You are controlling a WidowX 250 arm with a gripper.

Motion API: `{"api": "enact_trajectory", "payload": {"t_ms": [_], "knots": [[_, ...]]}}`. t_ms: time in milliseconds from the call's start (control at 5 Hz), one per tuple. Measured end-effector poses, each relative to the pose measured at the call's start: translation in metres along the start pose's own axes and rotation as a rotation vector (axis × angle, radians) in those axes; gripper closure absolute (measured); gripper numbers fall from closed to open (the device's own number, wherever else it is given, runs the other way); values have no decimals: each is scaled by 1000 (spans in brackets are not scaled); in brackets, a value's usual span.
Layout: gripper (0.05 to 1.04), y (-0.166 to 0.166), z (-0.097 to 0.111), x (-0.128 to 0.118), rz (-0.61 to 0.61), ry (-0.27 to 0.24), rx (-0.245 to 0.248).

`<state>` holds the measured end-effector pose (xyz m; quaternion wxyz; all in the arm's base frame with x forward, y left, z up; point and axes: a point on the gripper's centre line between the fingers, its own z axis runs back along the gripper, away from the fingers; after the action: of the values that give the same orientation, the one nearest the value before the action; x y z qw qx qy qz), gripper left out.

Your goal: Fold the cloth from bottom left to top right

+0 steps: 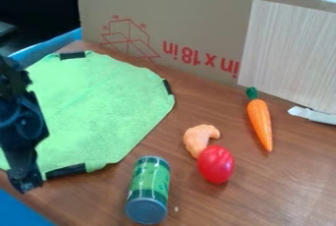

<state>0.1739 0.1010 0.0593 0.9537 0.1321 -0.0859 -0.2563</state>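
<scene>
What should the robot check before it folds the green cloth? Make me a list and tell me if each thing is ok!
1. Cloth spread out, ready to fold: ok.
2. Gripper down by the cloth's bottom left part: ok.
3. Gripper has hold of the cloth: cannot tell.
4. Whole cloth easy to see: not ok, the arm hides some of its left side.
5. Can off the cloth: ok, it lies on the table beside it.
6. Carrot and tomato off the cloth: ok, both are to its right in the picture.
</scene>
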Motion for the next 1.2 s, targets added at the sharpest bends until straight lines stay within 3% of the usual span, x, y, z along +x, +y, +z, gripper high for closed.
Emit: {"api": "enact_trajectory", "payload": {"t_ms": [600, 1200], "knots": [[84, -11, -23, 12, -23, 31, 3], [84, -10, -30, 31, -13, 32, 40]]}}
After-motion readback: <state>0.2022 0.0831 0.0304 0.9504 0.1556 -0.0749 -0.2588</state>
